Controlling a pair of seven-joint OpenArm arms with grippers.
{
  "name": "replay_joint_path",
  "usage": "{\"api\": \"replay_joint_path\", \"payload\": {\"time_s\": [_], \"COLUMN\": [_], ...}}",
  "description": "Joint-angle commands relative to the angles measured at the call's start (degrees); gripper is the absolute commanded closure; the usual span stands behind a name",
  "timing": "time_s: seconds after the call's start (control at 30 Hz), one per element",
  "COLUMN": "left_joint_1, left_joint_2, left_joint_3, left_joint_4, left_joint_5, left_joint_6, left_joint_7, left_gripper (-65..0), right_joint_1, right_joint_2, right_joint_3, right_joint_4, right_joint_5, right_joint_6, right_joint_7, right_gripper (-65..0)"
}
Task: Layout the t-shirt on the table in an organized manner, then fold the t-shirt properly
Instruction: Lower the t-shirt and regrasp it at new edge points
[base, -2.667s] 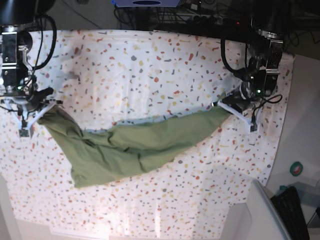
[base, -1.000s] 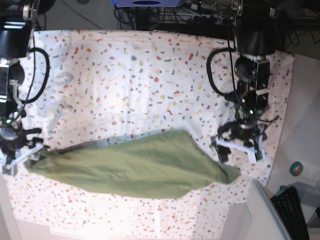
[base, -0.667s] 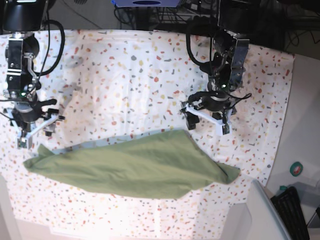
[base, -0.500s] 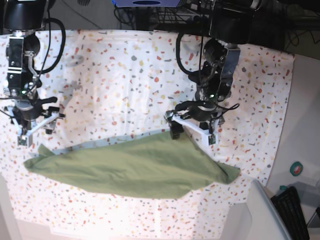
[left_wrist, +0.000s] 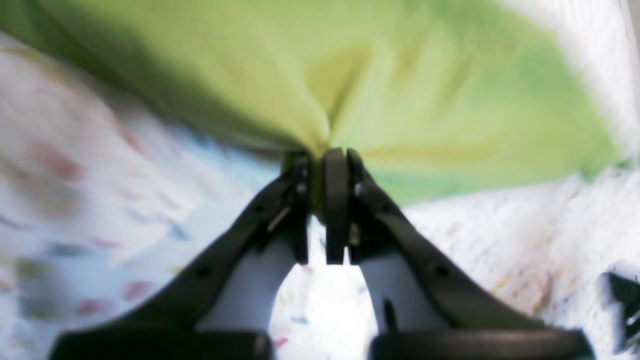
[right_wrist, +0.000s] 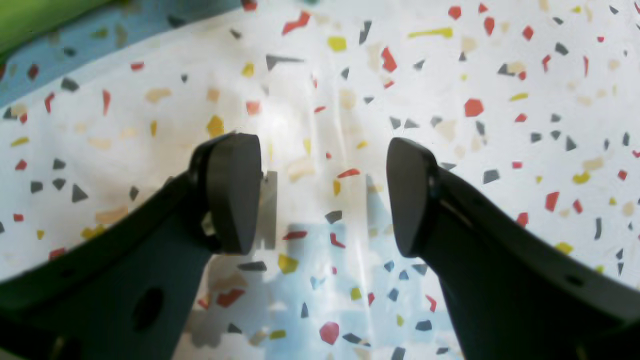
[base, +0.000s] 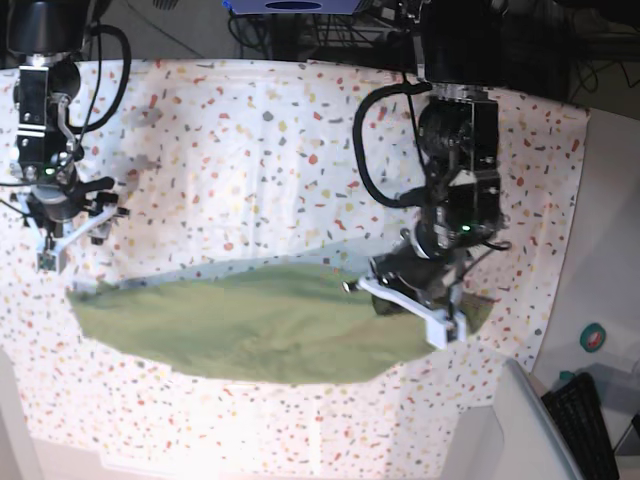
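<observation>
Base view shows the t-shirt (base: 250, 325) lying as a long flattened band across the near part of the table (base: 260, 150), its long axis running side to side, one tapered end toward the right arm and the other under the left arm. The left gripper (base: 405, 300) sits over that far end; its wrist view, blurred, shows the jaws pinched together on a gathered pucker of t-shirt (left_wrist: 350, 85). The right gripper (right_wrist: 322, 195) hangs above bare table (right_wrist: 500, 75), jaws spread wide and holding nothing, green cloth only at a frame corner.
</observation>
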Motion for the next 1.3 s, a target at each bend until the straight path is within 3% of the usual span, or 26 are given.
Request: {"api": "replay_joint_path", "payload": {"time_s": [0.0, 0.13, 0.43, 0.57, 0.7, 0.8, 0.87, 0.97, 1.17, 1.27], "left_joint_1": [-1.2, -3.8, -8.9, -3.0, 3.5, 6.9, 9.3, 12.1, 14.8, 15.0], "left_joint_2": [0.7, 2.1, 3.2, -0.1, -7.9, -12.0, -13.1, -14.2, -14.3, -14.3], "left_joint_3": [-0.3, -0.2, -1.0, -2.6, -5.4, -7.4, -7.6, -7.5, -7.7, -7.7], "left_joint_4": [5.1, 14.6, 4.9, 4.7, 2.9, 2.0, 2.1, 2.4, 2.2, 2.3], "left_joint_5": [-0.7, -0.8, -0.3, -0.3, -0.3, -0.7, -0.3, -0.2, -0.2, -0.2], "left_joint_6": [-0.9, -0.9, -0.9, 0.7, 3.0, 3.0, 3.0, 3.0, 3.0, 3.0], "left_joint_7": [0.4, 5.2, 5.5, 5.5, 5.3, 5.3, 5.3, 5.2, 5.2, 5.2], "left_gripper": [0.0, 0.0, 0.0, 0.0, 0.0, 0.0, 0.0, 0.0, 0.0, 0.0], "right_joint_1": [0.9, 0.5, 2.8, 5.3, 10.3, 14.9, 16.5, 18.1, 23.9, 25.1], "right_joint_2": [0.4, 0.4, 0.4, 0.4, -0.3, -2.0, -4.3, -6.9, -8.1, -7.0], "right_joint_3": [0.0, -0.1, 0.6, 0.6, 0.0, 0.2, 0.4, -0.1, -4.5, -4.0], "right_joint_4": [1.2, 1.3, 0.9, 1.2, -2.8, -7.5, -8.1, -8.8, -19.9, -22.7], "right_joint_5": [0.2, 0.2, 0.3, 0.3, 0.3, 0.3, 0.3, 0.1, -0.1, -0.1], "right_joint_6": [0.0, 0.0, 0.0, 0.0, 0.2, 5.9, 9.8, 13.0, 13.1, 11.5], "right_joint_7": [1.5, 1.4, 1.3, 1.3, 0.6, -3.3, -6.8, -10.2, -9.4, -4.3], "right_gripper": [-37.1, -37.1, -37.2, -37.2, -37.4, -37.2, -37.1, -37.1, -36.8, -36.8]}}
